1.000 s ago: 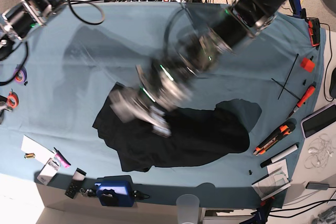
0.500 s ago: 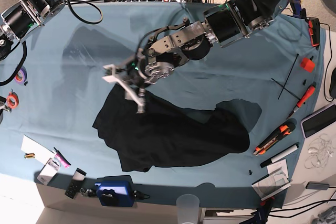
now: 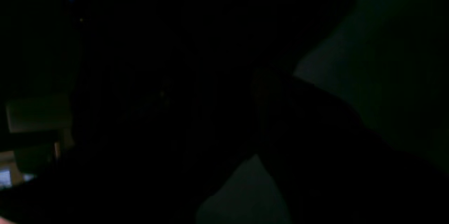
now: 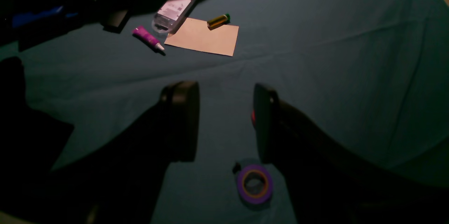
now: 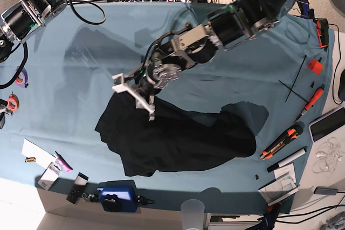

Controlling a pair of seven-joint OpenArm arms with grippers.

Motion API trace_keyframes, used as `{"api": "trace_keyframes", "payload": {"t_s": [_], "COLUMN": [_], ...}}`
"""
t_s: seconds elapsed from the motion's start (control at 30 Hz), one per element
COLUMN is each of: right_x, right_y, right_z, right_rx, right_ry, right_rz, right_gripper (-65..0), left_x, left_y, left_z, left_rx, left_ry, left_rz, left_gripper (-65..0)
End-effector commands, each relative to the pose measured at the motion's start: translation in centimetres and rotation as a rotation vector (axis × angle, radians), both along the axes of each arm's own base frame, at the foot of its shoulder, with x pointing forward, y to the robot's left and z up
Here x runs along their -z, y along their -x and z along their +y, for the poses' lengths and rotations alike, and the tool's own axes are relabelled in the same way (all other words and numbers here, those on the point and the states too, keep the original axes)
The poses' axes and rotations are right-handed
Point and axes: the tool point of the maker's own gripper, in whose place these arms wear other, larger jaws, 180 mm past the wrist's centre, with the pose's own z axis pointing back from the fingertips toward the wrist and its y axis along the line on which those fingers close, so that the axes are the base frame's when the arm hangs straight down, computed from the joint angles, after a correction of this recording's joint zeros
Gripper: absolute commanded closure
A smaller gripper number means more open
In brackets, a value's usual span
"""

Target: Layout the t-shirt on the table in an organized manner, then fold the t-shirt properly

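Left end effector open over crumpled t-shirt, perhaps touching.

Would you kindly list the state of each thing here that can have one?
t-shirt: crumpled, not laid flat, unfolded
left gripper: open, over the shirt's upper edge, holding nothing
right gripper: open, empty, above bare table
purple tape roll: lying flat on the table

Table: matt teal-blue cloth, lightly creased. T-shirt: soft matt black fabric, rumpled into folds. Left gripper: pale fingers of a plastic look on a body of bare metal and black housings. Right gripper: smooth dark pads, faintly glossy. Tape roll: shiny purple. Card: flat matt paper. Tube: glossy purple plastic. Battery: metallic gold sheen.
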Motion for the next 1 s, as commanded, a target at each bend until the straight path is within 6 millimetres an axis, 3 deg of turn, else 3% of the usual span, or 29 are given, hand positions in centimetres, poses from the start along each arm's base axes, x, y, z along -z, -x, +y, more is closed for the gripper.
{"api": "trace_keyframes", "payload": {"t_s": [0.0,0.17,0.27,0.4,0.6,0.77,0.87,0.97], "right_x": [-2.5,-2.5,-2.6,-2.7,-2.8,-2.9,-2.9,-2.9], "right_y": [-0.2,-0.2,-0.3,-0.3,-0.4,-0.4,-0.4,-0.4], "right_z": [-0.6,-0.6,-0.6,-0.6,-0.6,-0.6,-0.6,-0.6], "right_rx": [0.004,0.004,0.003,0.002,0.001,0.001,0.001,0.001], "right_ry": [0.037,0.038,0.039,0.043,0.044,0.046,0.046,0.047], "right_rz": [-0.058,-0.059,-0.064,-0.074,-0.08,-0.085,-0.085,-0.085], "right_gripper": [-26.2,-26.2,-26.2,-26.2,-26.2,-26.2,-26.2,-26.2], "left_x": [-0.5,-0.4,-1.2,-3.8,-9.3,-14.2,-16.5,-18.1], "left_y": [-0.9,-1.3,-2.1,-3.2,-3.2,-2.9,-3.5,-4.7], "left_z": [0.3,0.9,2.0,3.9,7.4,8.0,10.4,14.4], "left_rx": [-0.028,-0.091,-0.216,-0.385,-0.596,-0.656,-0.758,-0.892], "left_ry": [-0.007,-0.022,-0.011,-0.069,-0.148,0.024,0.134,0.236], "left_rz": [-0.019,-0.021,-0.043,-0.128,-0.234,-0.302,-0.296,-0.282], "left_gripper": [-20.2,0.0,0.0,0.0,0.0,0.0,0.0,0.0]}}
